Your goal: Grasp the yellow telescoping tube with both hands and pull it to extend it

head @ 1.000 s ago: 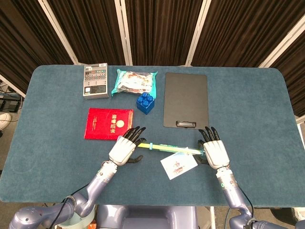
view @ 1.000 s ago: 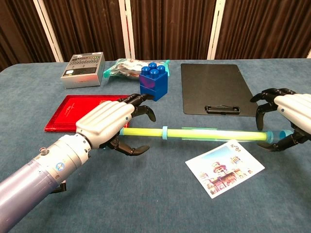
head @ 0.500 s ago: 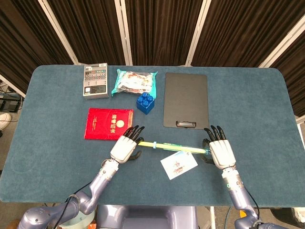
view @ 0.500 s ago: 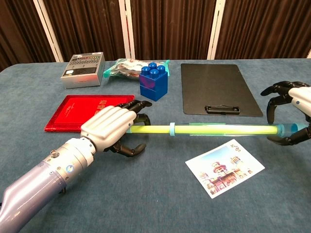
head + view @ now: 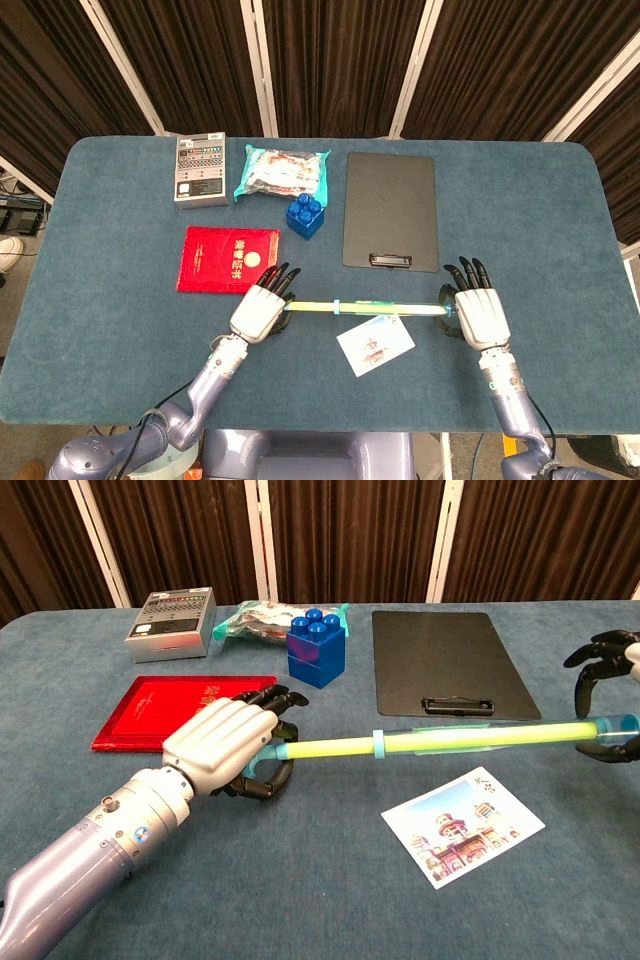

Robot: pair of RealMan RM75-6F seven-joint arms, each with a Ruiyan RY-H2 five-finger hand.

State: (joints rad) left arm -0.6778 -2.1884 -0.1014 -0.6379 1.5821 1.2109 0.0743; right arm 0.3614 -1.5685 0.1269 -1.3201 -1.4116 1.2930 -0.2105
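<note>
Yellow telescoping tube [image 5: 440,742] above the table [image 5: 120,260], ends gripped by left hand [image 5: 258,312] and right hand [image 5: 480,316] near the middle of the table.

A blue-covered table [image 5: 560,210] carries a black clipboard [image 5: 390,208] near its middle. Left of the clipboard lie a blue brick [image 5: 306,215], a snack packet [image 5: 283,172], a grey device [image 5: 201,169] and a red booklet [image 5: 229,259]; a picture card [image 5: 375,344] lies in front of it.

Bright, even overhead light, soft faint shadows, sharp focus, no notable glare.
</note>
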